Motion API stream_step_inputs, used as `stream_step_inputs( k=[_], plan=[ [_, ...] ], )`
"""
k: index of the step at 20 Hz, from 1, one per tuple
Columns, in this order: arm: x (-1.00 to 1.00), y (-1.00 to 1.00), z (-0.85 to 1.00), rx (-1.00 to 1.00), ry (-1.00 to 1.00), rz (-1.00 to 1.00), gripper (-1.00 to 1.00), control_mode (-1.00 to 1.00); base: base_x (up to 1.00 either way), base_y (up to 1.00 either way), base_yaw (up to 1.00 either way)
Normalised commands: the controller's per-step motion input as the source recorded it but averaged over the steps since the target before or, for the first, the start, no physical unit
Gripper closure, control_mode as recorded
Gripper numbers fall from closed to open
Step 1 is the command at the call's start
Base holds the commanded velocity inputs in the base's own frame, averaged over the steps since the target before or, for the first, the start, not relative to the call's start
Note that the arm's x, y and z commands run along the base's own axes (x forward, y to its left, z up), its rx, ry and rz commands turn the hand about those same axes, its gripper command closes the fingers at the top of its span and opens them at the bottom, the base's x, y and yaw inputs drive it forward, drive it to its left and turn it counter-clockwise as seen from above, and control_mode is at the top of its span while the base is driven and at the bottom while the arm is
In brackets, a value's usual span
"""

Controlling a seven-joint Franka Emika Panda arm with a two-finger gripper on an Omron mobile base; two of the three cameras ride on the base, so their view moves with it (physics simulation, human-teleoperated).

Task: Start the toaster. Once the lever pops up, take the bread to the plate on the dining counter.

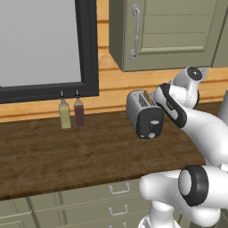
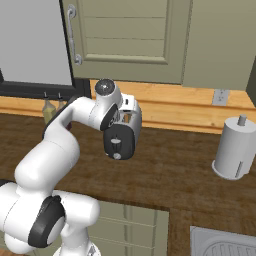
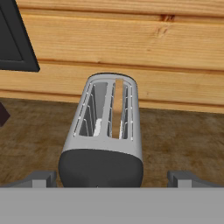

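While I look down the hand cam, the gripper [image 3: 112,179] sits w/ jaws spread fully wide and nothing clamped, one fingertip [image 3: 41,178] on each side of the toaster [image 3: 105,140]. Its black end panel lies right between the jaws, nearest me; the slots run away from them toward the wood wall. The bread [image 3: 117,107] stands upright in the right-hand slot, just ahead of the jaws. From the left base cam I see the lever [image 1: 154,122] as a pale tab on that black panel. Toaster rests on the wood countertop [image 1: 67,151], below the jaws.
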Motion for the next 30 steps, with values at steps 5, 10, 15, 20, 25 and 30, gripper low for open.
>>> stream_step_inputs(
  k=[5, 10, 15, 20, 25, 30],
  plan=[
    [0.0, 0.0, 0.0, 0.0, 0.0, 0.0, -1.0, -1.0, 0.0, 0.0, 0.0],
    [0.0, 0.0, 0.0, 0.0, 0.0, 0.0, -1.0, -1.0, 0.0, 0.0, 0.0],
    [0.23, 0.0, -0.06, 0.0, -0.01, 0.0, -1.0, -1.0, 0.0, 0.0, 0.0],
    [0.44, 0.0, -0.35, 0.0, 0.01, 0.0, -1.0, -1.0, 0.0, 0.0, 0.0],
    [0.37, 0.0, -0.2, 0.0, 0.01, 0.0, -1.0, -1.0, 0.0, 0.0, 0.0],
    [0.04, -0.12, 0.0, 0.0, 0.0, 0.0, -1.0, -1.0, 0.0, 0.0, 0.0]
  ],
)
